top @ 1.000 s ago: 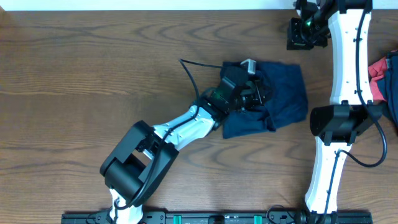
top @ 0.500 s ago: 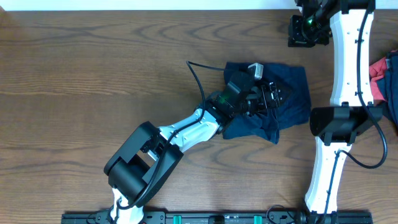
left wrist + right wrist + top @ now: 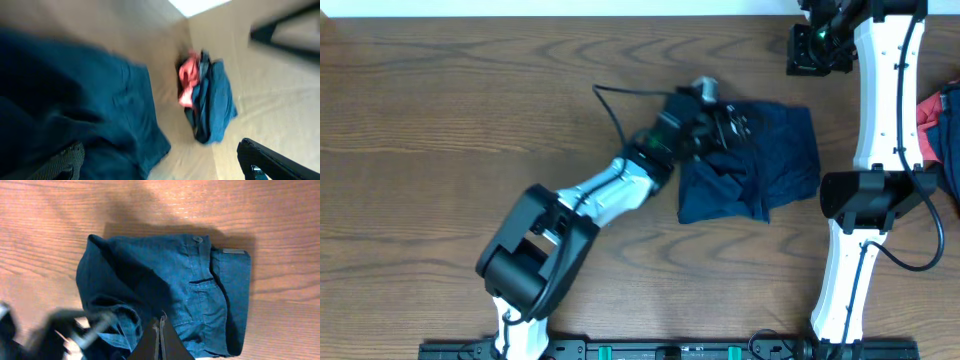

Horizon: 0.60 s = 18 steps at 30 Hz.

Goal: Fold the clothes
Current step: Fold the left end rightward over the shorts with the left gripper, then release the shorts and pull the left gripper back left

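Two tools are in view. The left tool (image 3: 723, 117) hangs over the far left corner of the clothes (image 3: 765, 160), with its fingers spread wide and nothing between them. The clothes lie in a dark blue folded bundle on the tabletop (image 3: 440, 120), right of the middle. The right tool (image 3: 160, 326) is pressed together, empty, well apart at the far right. The left arm hides that corner of the clothes, so I cannot tell if the tool touches them. A red and blue pile (image 3: 940, 120) is cut off at the right edge.
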Tool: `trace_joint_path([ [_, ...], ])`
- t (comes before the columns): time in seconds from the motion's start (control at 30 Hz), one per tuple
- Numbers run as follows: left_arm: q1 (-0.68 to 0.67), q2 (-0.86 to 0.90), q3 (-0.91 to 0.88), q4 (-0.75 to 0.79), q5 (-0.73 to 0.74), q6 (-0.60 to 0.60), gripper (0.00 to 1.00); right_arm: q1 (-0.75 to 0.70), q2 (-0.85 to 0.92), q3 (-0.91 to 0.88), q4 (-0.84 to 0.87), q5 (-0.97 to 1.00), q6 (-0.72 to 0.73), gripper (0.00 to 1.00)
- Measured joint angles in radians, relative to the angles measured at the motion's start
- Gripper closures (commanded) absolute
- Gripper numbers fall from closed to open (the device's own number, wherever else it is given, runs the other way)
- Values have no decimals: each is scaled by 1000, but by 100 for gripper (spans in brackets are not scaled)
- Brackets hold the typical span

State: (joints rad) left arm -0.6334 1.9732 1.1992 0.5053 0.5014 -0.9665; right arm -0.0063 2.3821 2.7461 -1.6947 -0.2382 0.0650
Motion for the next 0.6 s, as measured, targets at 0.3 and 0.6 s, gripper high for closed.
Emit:
trace_joint_path([
  [0.3, 103, 0, 47, -69, 27, 3, 1, -31, 0, 0, 0, 3, 0, 99],
  [0.6, 107, 3, 52, -428, 76, 94, 5, -31, 0, 0, -1, 4, -1, 99],
])
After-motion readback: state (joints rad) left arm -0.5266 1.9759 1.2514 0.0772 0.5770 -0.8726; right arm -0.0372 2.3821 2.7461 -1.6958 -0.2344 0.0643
